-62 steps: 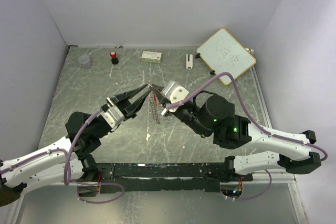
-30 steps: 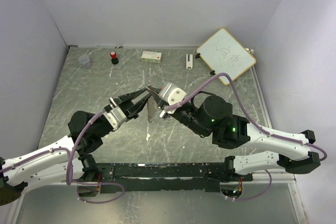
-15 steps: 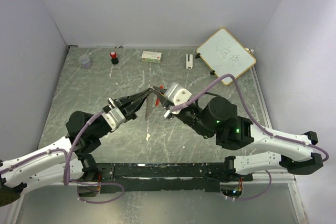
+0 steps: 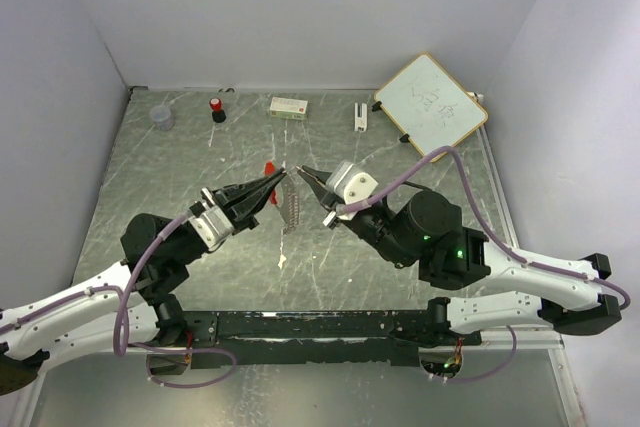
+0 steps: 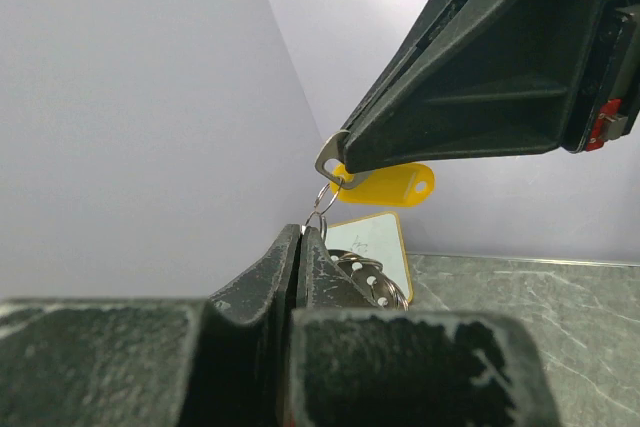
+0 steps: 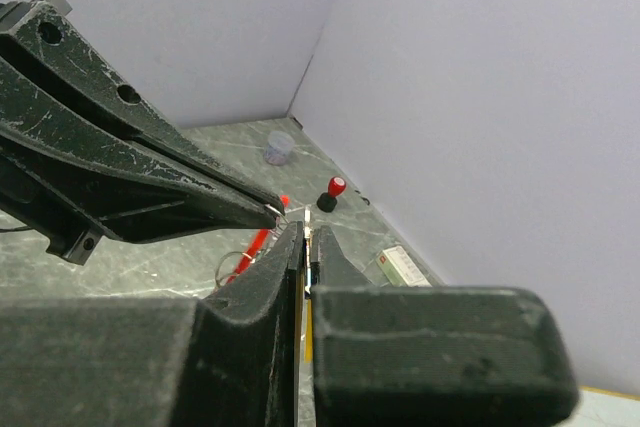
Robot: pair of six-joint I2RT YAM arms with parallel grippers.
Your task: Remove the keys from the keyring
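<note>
Left gripper [image 4: 279, 180]: raised over the middle of the counter [image 4: 180, 177], fingers clenched flat together on a thin wire loop of the keyring [image 4: 291, 209]; in the left wrist view we see the loop emerge right at its tip. Right gripper [image 4: 304, 173]: facing it tip to tip with a narrow gap between, clamped on the silvery metal end of the yellow-headed key [image 5: 385, 184], whose yellow head juts out past the fingers. Keyring: held between the two grippers, its grey chain-like part hanging below both tips; we cannot tell whether the lower end touches the counter. Red key [image 4: 269, 168]: long and narrow, just beside the left gripper's tip on its far side; in the right wrist view it slants down under that tip, with a loose wire ring near its lower end. Along the far edge of the counter, well apart from the bunch: clear cup [image 4: 161, 117], red-capped black bottle [image 4: 217, 109], small white box [image 4: 289, 105], small white piece [image 4: 360, 115], whiteboard [image 4: 431, 105] at the far right corner
</note>
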